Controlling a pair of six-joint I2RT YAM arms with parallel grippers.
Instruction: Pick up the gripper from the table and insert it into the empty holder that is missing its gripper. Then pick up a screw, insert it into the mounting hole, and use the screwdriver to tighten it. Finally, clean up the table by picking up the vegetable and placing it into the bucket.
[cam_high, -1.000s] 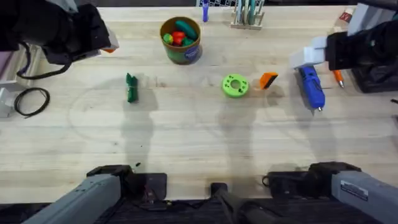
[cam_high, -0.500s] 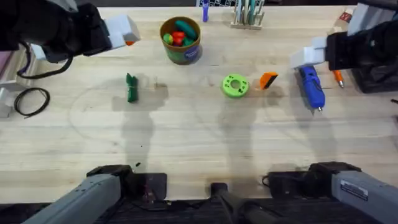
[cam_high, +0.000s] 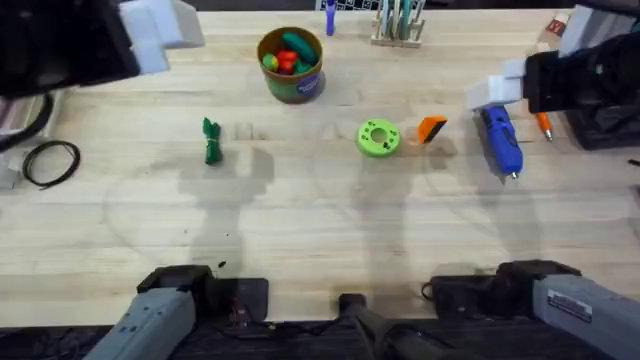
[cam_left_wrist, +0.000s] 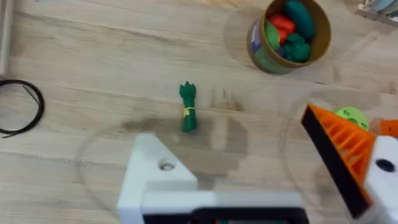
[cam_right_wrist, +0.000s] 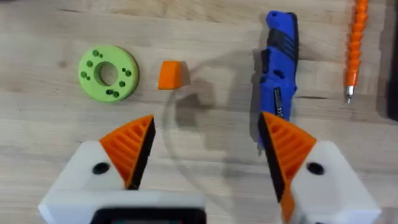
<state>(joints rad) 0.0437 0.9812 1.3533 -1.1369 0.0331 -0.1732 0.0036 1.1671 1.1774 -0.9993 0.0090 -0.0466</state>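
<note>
The loose orange gripper (cam_high: 432, 129) (cam_right_wrist: 170, 74) lies on the table between a lime green disc (cam_high: 378, 137) (cam_right_wrist: 109, 73) and the blue screwdriver (cam_high: 500, 140) (cam_right_wrist: 280, 87). My right gripper (cam_high: 495, 90) (cam_right_wrist: 208, 121) hovers open above them, with orange pads on both fingers. My left gripper (cam_high: 160, 25) (cam_left_wrist: 233, 134) is open and high at the back left. One of its fingers is the bare white holder (cam_left_wrist: 155, 180) with a small hole, the other carries an orange tip. The vegetable (cam_high: 211, 141) (cam_left_wrist: 188, 107) lies left of centre. The bucket (cam_high: 291, 63) (cam_left_wrist: 288, 34) stands at the back.
A slim orange-handled tool (cam_high: 545, 125) (cam_right_wrist: 354, 50) lies right of the screwdriver. A black cable loop (cam_high: 50, 162) (cam_left_wrist: 18, 106) rests at the left edge. A rack of tools (cam_high: 398, 22) stands at the back edge.
The left arm has risen and swung toward the back left, so its white finger now shows larger near the top edge. The right arm and the table's objects have not moved.
</note>
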